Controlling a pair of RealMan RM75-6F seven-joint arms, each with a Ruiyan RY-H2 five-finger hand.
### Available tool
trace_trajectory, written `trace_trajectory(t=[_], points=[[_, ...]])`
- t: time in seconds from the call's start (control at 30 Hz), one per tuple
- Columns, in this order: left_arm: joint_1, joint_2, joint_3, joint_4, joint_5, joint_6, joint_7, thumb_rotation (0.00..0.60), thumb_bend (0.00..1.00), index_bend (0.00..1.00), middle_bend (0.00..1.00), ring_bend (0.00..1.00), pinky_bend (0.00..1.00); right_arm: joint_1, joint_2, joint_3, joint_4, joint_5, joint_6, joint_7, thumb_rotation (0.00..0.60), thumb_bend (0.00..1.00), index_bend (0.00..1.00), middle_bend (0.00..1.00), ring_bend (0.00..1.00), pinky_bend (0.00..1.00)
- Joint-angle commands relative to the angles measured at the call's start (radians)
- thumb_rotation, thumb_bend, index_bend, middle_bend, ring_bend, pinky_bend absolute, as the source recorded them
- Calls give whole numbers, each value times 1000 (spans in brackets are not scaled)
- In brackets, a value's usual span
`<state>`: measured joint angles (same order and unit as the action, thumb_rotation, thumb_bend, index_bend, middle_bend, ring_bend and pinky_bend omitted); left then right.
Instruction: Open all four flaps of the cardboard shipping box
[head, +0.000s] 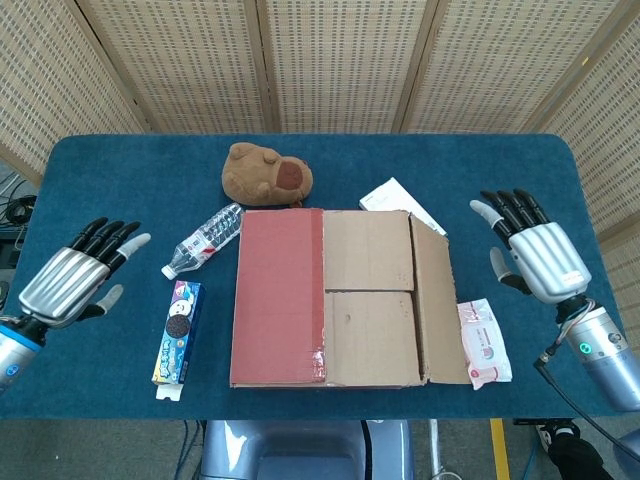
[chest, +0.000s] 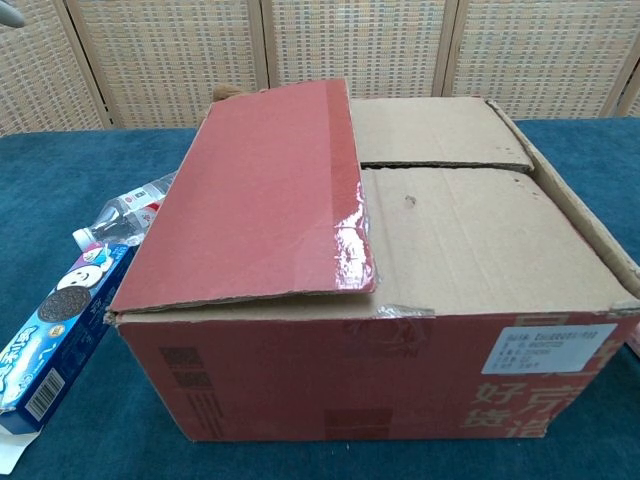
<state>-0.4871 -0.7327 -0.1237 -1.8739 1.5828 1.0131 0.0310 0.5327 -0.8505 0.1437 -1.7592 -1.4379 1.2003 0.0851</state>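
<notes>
The cardboard shipping box (head: 340, 296) (chest: 400, 300) stands mid-table. Its red left flap (head: 277, 295) (chest: 255, 195) lies closed over the top. The two inner flaps (head: 368, 250) (chest: 440, 135) lie flat. The right flap (head: 436, 300) (chest: 585, 225) is folded out and hangs down the box's right side. My left hand (head: 75, 283) hovers open at the table's left, well apart from the box. Right of the box, my right hand (head: 535, 255) is open with fingers spread, touching nothing. In the chest view only a fingertip (chest: 8, 12) shows, at the top left corner.
A brown plush toy (head: 265, 175) lies behind the box. A water bottle (head: 203, 240) and a blue cookie box (head: 178, 330) lie left of it. A white paper (head: 400, 200) and a pink wipes pack (head: 482, 343) lie on the right. A blue cloth (head: 120, 190) covers the table.
</notes>
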Motion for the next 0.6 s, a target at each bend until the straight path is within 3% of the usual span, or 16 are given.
trace_trajectory(t=[0.03,0.2,0.4,0.6], points=[[-73,20,-14,6,50,-77,-73,600,614,0,0,0,0,-22,-7,-8,-20,12,15,-31,600,672,62,40,0,22],[-189,3,-29,29,112,-181,-189,600,763,0,0,0,0,-55,-17,-19,-46,31,33,-69,600,672,59,36,0,22],[-325,-47,-39,66,177,-281,-288,600,835,3,0,0,0,-83,-35,-25,-51,30,56,-101,600,672,59,35,0,22],[-436,-123,-55,104,174,-349,-330,600,863,133,55,0,0,-99,-49,-29,-50,16,63,-113,600,672,59,36,0,22]])
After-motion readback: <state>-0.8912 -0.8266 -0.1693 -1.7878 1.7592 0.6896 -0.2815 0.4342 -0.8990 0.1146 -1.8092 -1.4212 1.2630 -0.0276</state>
